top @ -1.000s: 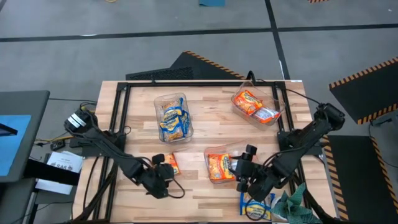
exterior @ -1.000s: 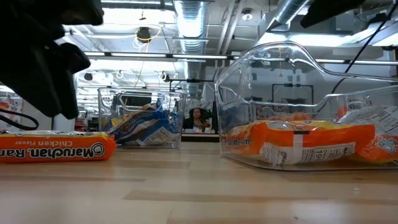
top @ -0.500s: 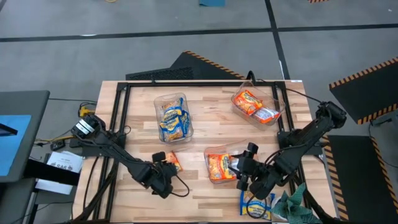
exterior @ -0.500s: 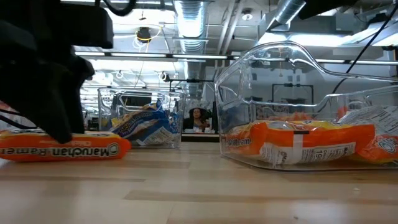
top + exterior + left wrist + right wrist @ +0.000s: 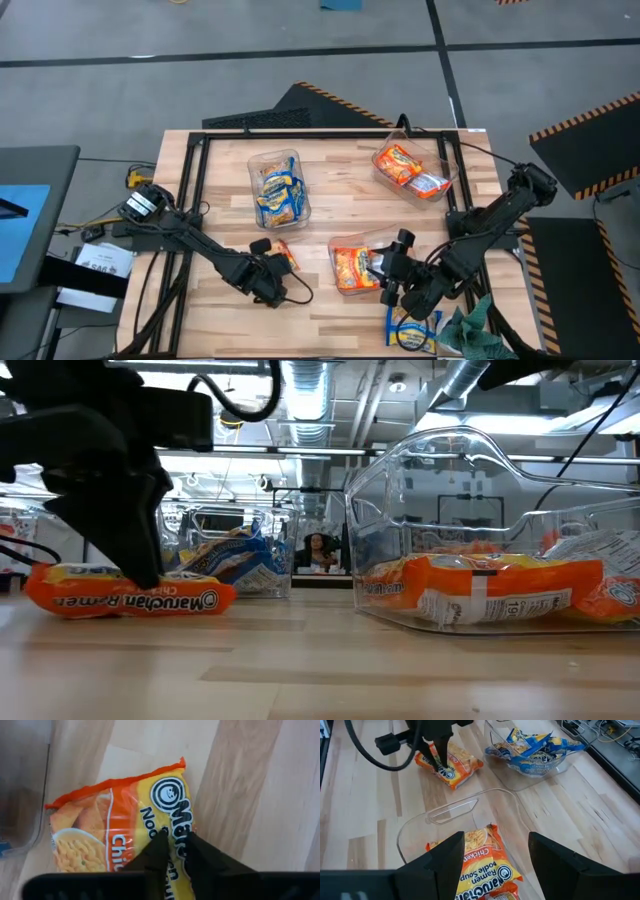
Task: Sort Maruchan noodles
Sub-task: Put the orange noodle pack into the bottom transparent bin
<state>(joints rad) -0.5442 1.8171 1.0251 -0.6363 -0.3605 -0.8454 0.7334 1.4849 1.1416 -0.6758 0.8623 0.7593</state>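
bare wood between blue-packet bin (image 5: 278,187) | near orange-packet bin (image 5: 362,263) | passable

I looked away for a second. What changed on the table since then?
The left claw moved down onto the loose orange packet and nudged it toward the near bin; its fingers now pinch the wrapper. The right claw, the bins and their packets stayed put.

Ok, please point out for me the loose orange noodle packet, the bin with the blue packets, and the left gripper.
loose orange Maruchan packet (image 5: 117,832): left wrist view, printed front.
bin with blue packets (image 5: 262,160): high view, far rim.
left gripper (image 5: 276,284): high view, between fingertips.
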